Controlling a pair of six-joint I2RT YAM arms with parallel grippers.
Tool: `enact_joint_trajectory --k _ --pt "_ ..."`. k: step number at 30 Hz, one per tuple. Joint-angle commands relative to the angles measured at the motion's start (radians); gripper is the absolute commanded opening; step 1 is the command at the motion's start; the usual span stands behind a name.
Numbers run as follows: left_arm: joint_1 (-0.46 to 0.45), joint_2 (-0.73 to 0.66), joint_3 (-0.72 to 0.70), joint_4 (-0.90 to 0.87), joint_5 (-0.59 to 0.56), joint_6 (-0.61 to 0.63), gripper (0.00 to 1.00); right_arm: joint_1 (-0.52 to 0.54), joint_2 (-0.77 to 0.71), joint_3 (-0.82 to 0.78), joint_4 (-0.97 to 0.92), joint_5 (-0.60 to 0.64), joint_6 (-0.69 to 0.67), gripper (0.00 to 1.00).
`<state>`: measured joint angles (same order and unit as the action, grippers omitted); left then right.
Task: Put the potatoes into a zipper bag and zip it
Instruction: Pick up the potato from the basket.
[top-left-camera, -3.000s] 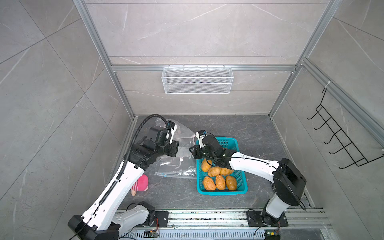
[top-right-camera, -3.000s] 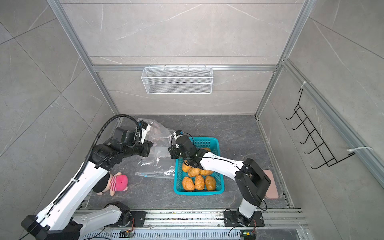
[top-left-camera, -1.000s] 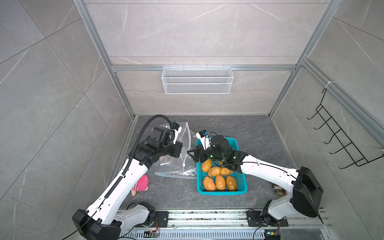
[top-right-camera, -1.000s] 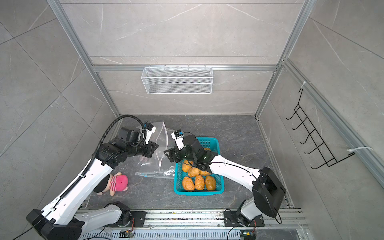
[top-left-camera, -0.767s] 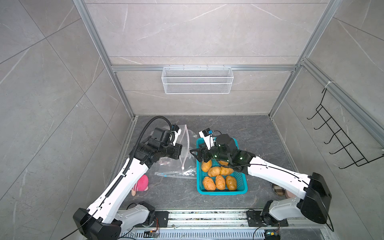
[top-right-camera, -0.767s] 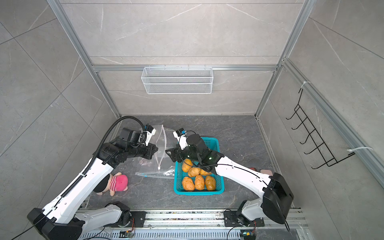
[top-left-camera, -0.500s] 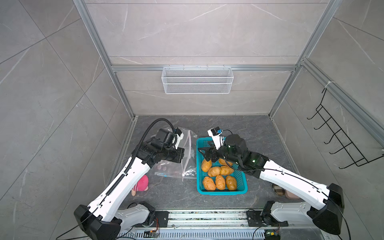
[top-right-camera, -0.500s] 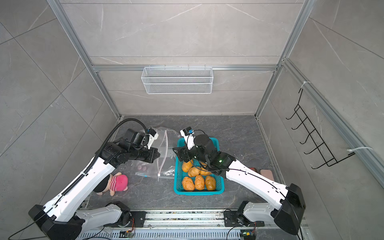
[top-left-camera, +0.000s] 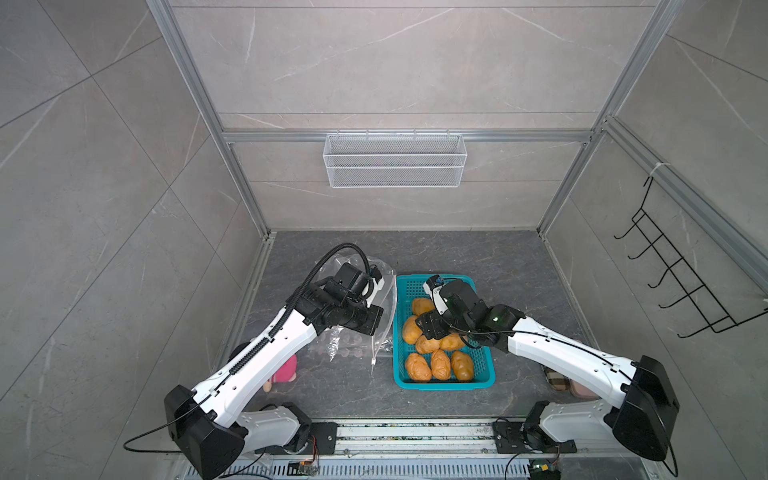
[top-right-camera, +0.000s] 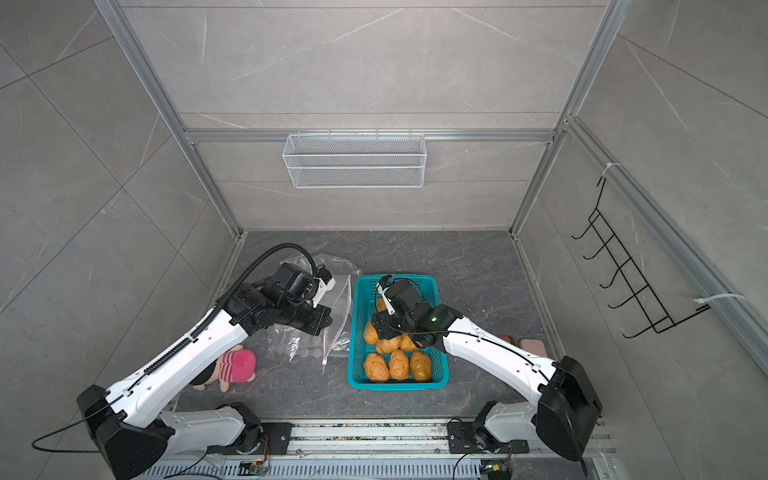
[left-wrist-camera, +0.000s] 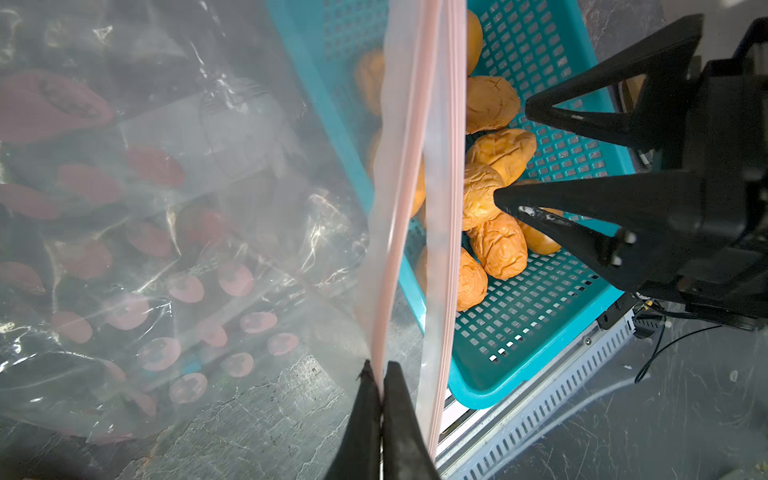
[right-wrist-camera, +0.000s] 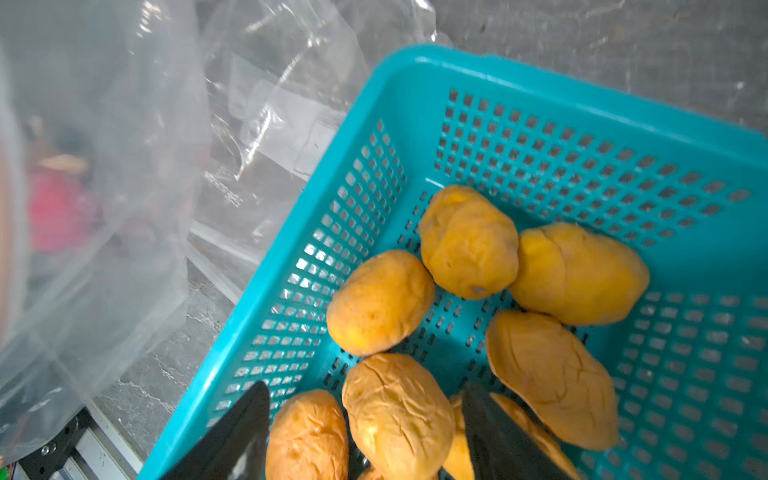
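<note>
Several orange-tan potatoes (top-left-camera: 432, 363) (right-wrist-camera: 399, 415) lie in a teal slotted basket (top-left-camera: 440, 384) (right-wrist-camera: 540, 137). Left of it, a clear zipper bag (top-left-camera: 382, 307) (left-wrist-camera: 166, 208) printed with pink dots stands half lifted, its pink zip strip (left-wrist-camera: 405, 166) running upright and its mouth parted. My left gripper (left-wrist-camera: 379, 368) (top-right-camera: 322, 324) is shut on one lip of that mouth. My right gripper (right-wrist-camera: 365, 388) (left-wrist-camera: 513, 153) (top-left-camera: 428, 326) hangs open just over the potatoes at the basket's middle, one potato showing between its fingers, not gripped.
A pink plush toy (top-right-camera: 232, 365) lies on the floor under my left arm. A white wire basket (top-left-camera: 395, 160) hangs on the back wall and a black hook rack (top-left-camera: 681, 282) on the right wall. Small flat items (top-right-camera: 530, 345) lie behind my right arm.
My right gripper has swung away from the bag's mouth, rightward over the basket. My left gripper, still holding the bag's lip, has shifted slightly toward the basket.
</note>
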<state>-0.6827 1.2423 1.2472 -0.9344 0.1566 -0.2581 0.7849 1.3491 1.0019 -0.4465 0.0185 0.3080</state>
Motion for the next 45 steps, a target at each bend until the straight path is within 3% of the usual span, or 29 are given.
enact_joint_trajectory --k 1,9,17,28,34,40,45 --pt "0.002 -0.033 -0.015 0.046 0.002 0.014 0.00 -0.013 0.037 -0.016 -0.124 -0.017 0.030 0.80" --pt "0.002 -0.038 -0.029 0.047 0.004 0.010 0.00 -0.020 0.100 -0.070 -0.088 -0.110 0.043 0.81" --pt "0.002 -0.044 -0.034 0.053 -0.002 0.008 0.00 -0.020 0.207 -0.029 -0.066 -0.102 0.039 0.79" --pt "0.001 -0.043 -0.033 0.051 -0.004 0.013 0.00 -0.019 0.232 -0.026 -0.052 -0.113 0.033 0.65" --pt "0.002 -0.038 -0.023 0.048 -0.005 0.013 0.00 -0.020 0.152 -0.050 -0.005 -0.160 0.022 0.54" --pt "0.002 -0.035 -0.023 0.050 0.002 0.012 0.00 -0.019 -0.034 -0.054 0.004 -0.127 -0.010 0.53" --pt "0.003 -0.028 -0.012 0.050 0.012 -0.015 0.00 -0.018 -0.221 -0.075 0.154 -0.214 -0.023 0.51"
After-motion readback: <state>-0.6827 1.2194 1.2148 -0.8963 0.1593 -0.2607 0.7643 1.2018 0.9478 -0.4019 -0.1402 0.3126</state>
